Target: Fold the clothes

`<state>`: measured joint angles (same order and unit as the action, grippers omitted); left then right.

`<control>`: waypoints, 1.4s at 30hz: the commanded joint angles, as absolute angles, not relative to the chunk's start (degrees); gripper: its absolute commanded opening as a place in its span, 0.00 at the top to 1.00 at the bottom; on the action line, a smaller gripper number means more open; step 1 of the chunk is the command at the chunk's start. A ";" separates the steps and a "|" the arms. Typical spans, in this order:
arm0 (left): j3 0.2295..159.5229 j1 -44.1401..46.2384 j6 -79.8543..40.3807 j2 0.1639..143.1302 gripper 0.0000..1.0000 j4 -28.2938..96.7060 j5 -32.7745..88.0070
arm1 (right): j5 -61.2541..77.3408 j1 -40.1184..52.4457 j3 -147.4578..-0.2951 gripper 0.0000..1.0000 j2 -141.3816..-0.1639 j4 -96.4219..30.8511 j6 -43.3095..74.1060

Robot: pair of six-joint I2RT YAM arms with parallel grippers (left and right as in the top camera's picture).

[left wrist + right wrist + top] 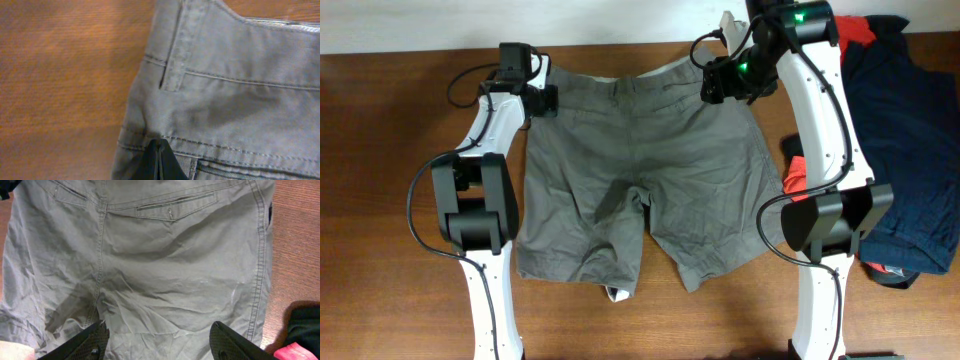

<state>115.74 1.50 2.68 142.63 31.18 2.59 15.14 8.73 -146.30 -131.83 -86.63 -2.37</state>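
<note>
The grey-khaki shorts (640,170) lie flat on the wooden table, waistband at the far side and both legs toward the near edge. My left gripper (538,98) sits at the waistband's left corner. In the left wrist view its fingers (160,146) are pressed together on a pinch of the shorts (240,90), just below a belt loop (175,60). My right gripper (722,82) hovers over the waistband's right end. Seen from the right wrist, this gripper (159,326) stands wide open above the wrinkled shorts (165,270), with nothing between its fingers.
A dark navy garment (910,140) lies heaped at the right side, with a red T-shirt (798,176) partly under it, close to the right arm. In the right wrist view, red cloth (300,352) shows at the bottom right corner. Bare wooden table (380,200) extends to the left.
</note>
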 commanded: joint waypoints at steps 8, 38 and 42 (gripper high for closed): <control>115.44 -4.73 -15.79 143.52 0.99 49.06 -9.69 | 16.10 8.99 -147.33 0.30 -131.20 -86.85 -2.55; 123.07 -16.36 2.92 127.57 0.43 65.17 19.77 | 6.87 11.46 -133.21 0.62 -131.31 -96.68 0.03; 123.07 -14.31 2.90 124.42 0.43 65.25 17.04 | 7.05 11.55 -120.42 0.88 -131.31 -91.11 1.63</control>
